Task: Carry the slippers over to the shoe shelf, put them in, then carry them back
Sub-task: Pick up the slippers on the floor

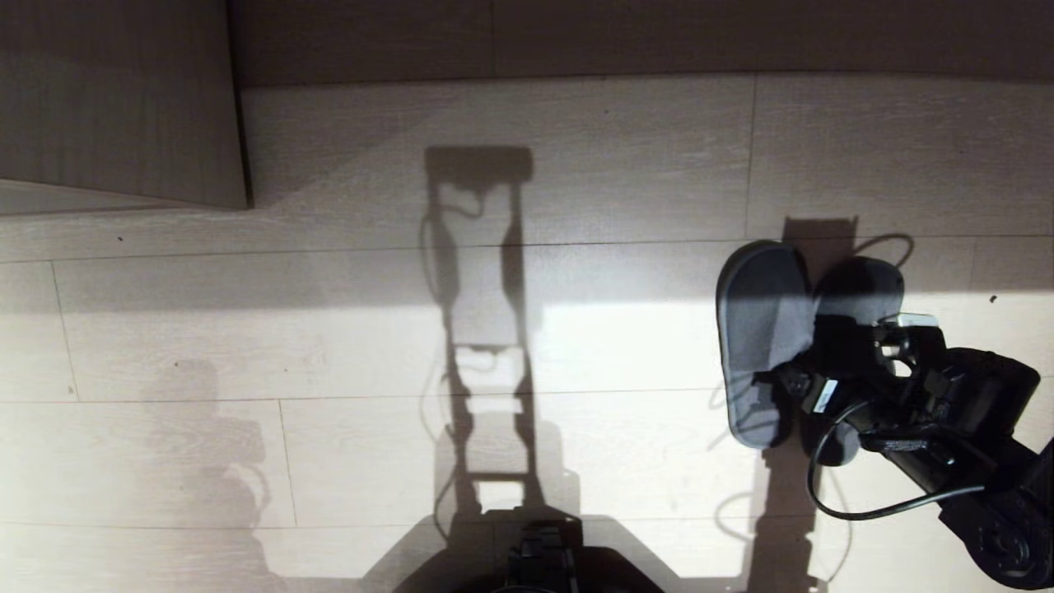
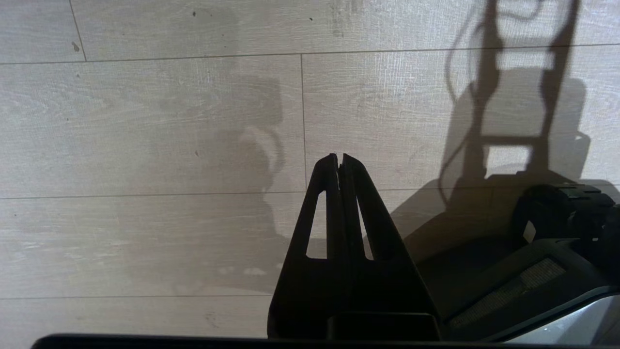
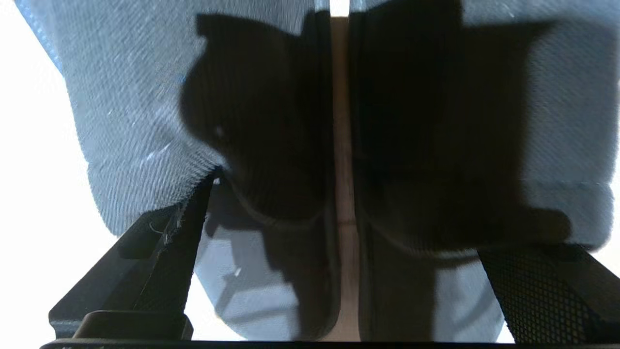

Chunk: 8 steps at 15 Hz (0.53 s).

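The left hand [image 2: 340, 160] is parked over bare floor [image 1: 329, 346] with its two fingers pressed together and nothing between them, which suggests it has no part in the present step. To its right, the two slippers [image 1: 762, 329] lie flat on the floor side by side, separated by a narrow gap, well clear of the wood unit [image 1: 115, 99] at the far left corner. The right hand [image 3: 339, 252] is spread wide, one finger over each slipper, judged positioned to take both in one grasp.
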### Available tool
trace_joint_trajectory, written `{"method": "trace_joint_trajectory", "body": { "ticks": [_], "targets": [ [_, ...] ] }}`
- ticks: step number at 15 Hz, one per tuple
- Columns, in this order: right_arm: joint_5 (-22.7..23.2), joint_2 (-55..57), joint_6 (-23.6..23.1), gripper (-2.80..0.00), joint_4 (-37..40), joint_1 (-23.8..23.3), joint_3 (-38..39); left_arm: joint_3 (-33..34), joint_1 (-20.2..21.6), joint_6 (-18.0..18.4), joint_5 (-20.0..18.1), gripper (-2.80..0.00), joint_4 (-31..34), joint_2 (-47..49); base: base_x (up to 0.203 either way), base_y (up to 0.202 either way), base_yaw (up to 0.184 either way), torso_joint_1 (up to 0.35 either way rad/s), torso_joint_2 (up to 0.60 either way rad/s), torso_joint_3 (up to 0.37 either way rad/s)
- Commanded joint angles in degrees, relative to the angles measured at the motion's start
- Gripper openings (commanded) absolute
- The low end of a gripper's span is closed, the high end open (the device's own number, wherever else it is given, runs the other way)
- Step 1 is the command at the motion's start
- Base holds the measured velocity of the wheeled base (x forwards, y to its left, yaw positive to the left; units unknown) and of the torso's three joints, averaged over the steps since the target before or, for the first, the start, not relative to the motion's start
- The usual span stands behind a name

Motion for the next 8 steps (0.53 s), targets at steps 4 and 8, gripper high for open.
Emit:
{"method": "trace_joint_trajectory", "body": {
  "ticks": [4, 8],
  "targets": [
    [1.02, 2.51, 0.2, 0.0, -0.52, -0.05, -2.95, -0.04, 0.02, -0.05, 0.0, -2.8, -0.01, -0.09, 0.0, 0.0, 0.0, 0.0, 0.0, 0.0],
    [3.33, 3.31, 0.07, 0.0, -0.5, -0.08, -6.69, -0.04, 0.0, 0.04, 0.0, -2.8, -0.01, -0.09, 0.0, 0.0, 0.0, 0.0, 0.0, 0.0]
  ]
}}
